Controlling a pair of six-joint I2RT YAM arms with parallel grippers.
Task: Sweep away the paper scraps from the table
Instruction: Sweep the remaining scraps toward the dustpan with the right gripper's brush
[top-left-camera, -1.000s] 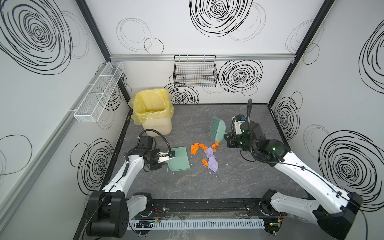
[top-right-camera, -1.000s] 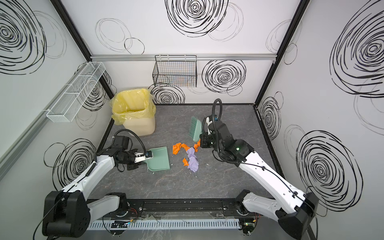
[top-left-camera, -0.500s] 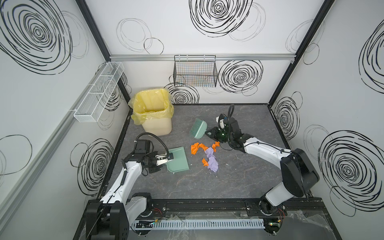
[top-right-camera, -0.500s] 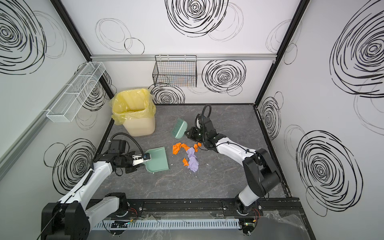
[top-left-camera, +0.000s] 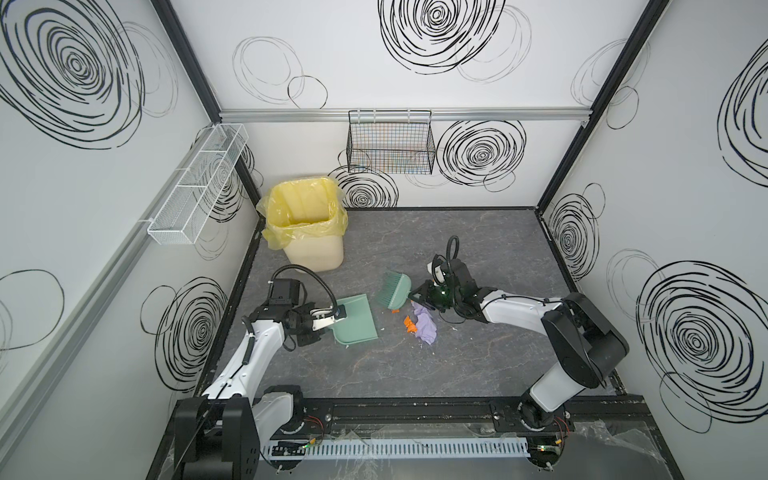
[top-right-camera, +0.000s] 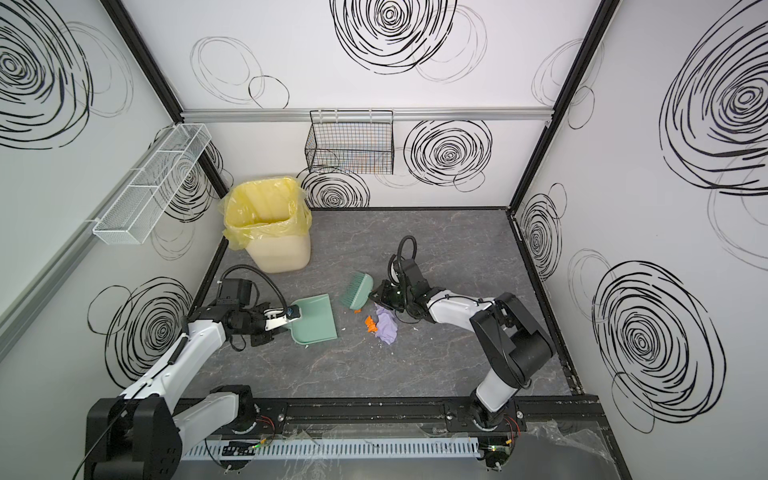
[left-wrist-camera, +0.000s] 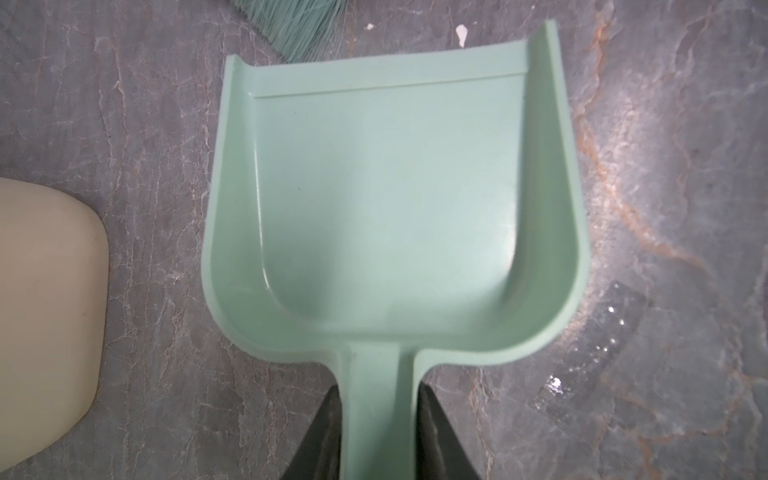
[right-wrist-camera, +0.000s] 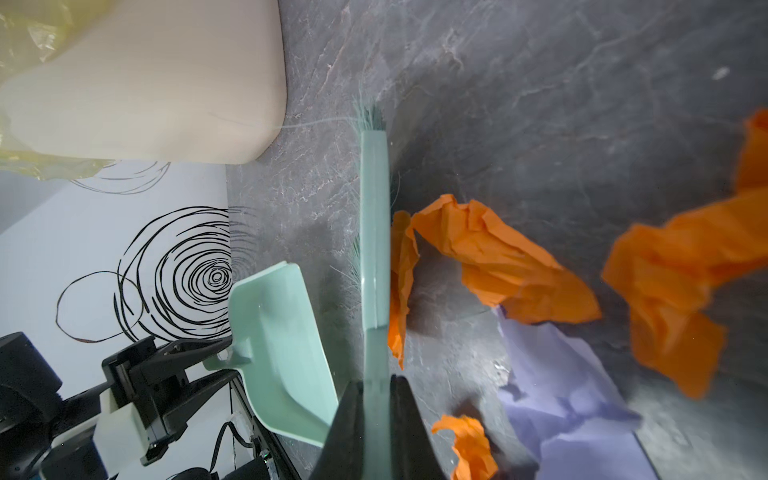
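Note:
Orange paper scraps (top-left-camera: 410, 324) (top-right-camera: 370, 324) (right-wrist-camera: 498, 257) and a lavender wad (top-left-camera: 426, 328) (top-right-camera: 386, 328) (right-wrist-camera: 561, 382) lie bunched mid-table (top-left-camera: 478, 374). My right gripper (top-left-camera: 417, 296) (top-right-camera: 376, 296) (right-wrist-camera: 376, 386) is shut on the handle of a mint-green brush (top-left-camera: 395, 291) (top-right-camera: 358, 293) (right-wrist-camera: 374, 232), whose head stands just left of the scraps, touching an orange one. My left gripper (top-left-camera: 332, 325) (top-right-camera: 286, 321) (left-wrist-camera: 379, 399) is shut on the handle of the empty mint-green dustpan (top-left-camera: 357, 320) (top-right-camera: 318, 320) (left-wrist-camera: 386, 187), left of the brush.
A cream bin with a yellow liner (top-left-camera: 307, 232) (top-right-camera: 270, 228) (right-wrist-camera: 145, 83) stands at the back left corner, close behind the dustpan. A black wire basket (top-left-camera: 390, 145) hangs on the back wall and a white one (top-left-camera: 195, 187) on the left wall.
My right arm has swung the brush left and then down towards the front, onto the far scraps. Fewer orange scraps show from above. The dustpan has shifted slightly.

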